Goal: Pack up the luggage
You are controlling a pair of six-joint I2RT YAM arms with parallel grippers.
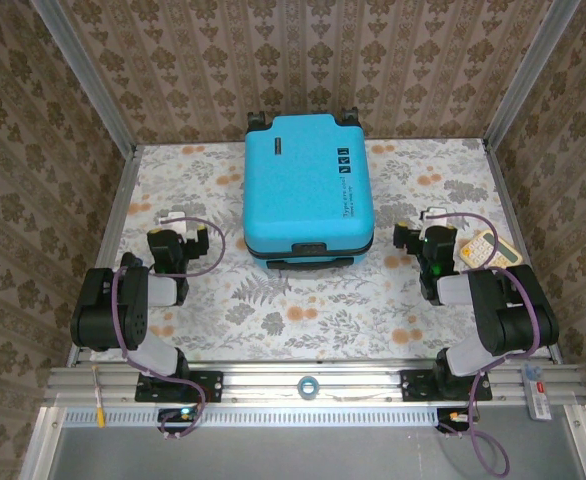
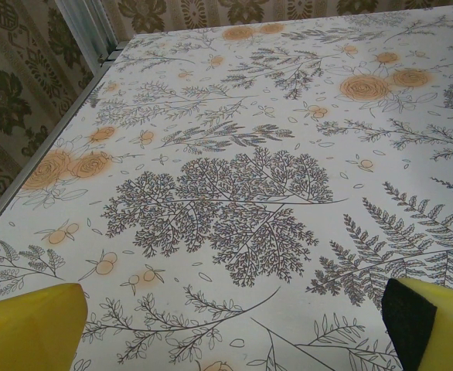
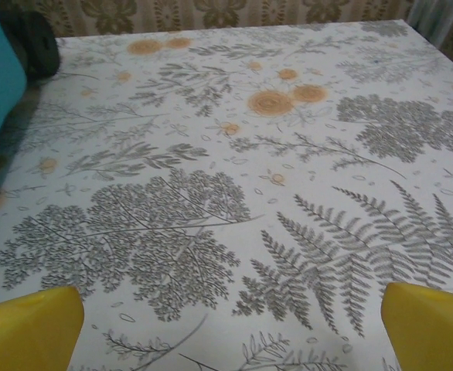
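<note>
Luggage (image 1: 308, 185) lies shut and flat at the middle-back of the flowered desk (image 1: 303, 310), wheels toward the far wall, and both arms flank it. Left fingers (image 2: 29, 328) are spread wide, nothing between them, over bare desk to the case's left. Right fingers (image 3: 427, 325) are equally released and empty, with the turquoise shell just beside them at that wrist view's left edge.

One turquoise suitcase (image 1: 306, 185) lies in the middle, with two black wheels (image 1: 256, 120) showing at its 12 o'clock end. The left gripper (image 1: 176, 218) at its 9 o'clock and the right gripper (image 1: 425, 218) at its 3 o'clock make two. One keypad device (image 1: 485, 247) lies farther out at 3 o'clock, and one small ring (image 1: 306, 385) at 6 o'clock.
</note>
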